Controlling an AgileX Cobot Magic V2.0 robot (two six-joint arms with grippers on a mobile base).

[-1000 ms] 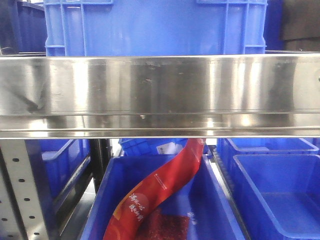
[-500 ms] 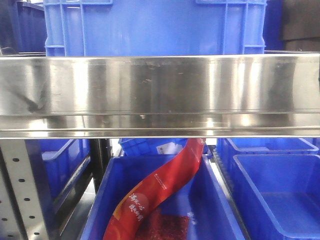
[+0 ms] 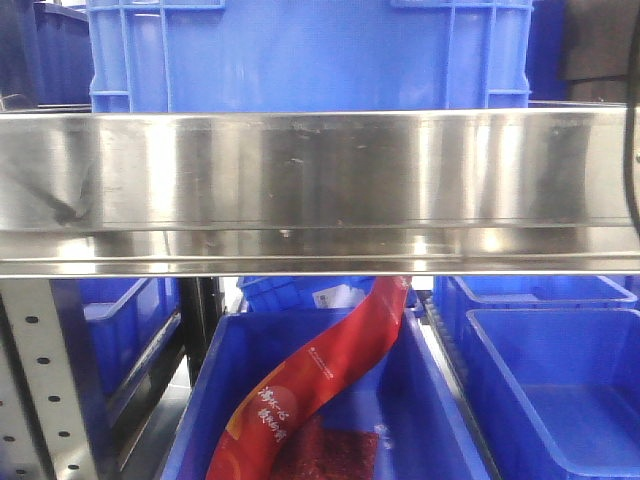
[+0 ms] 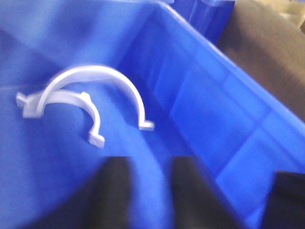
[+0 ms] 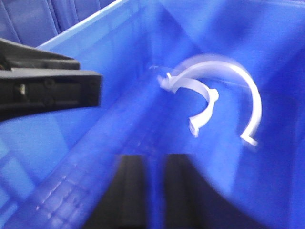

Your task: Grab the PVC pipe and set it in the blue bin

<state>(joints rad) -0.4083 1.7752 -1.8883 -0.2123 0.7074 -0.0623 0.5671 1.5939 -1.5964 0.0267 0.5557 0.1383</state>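
We had both grippers, left gripper (image 4: pixel 147 191) and right gripper (image 5: pixel 151 188), spread w/ nothing between, PVC pipe (image 4: pixel 71 107) on the blue bin (image 4: pixel 214 119) floor touching the long arc strip (image 4: pixel 112 86), so we risked pinching the wrong piece.

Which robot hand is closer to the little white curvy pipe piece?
Hard to call, perhaps the left. The left gripper hangs open just short of the PVC pipe; the right gripper faces the same piece with similar bin floor between.

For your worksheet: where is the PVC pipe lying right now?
In the left wrist view the PVC pipe lies on the floor of the blue bin, left of centre, tucked under the longer white arc strip.
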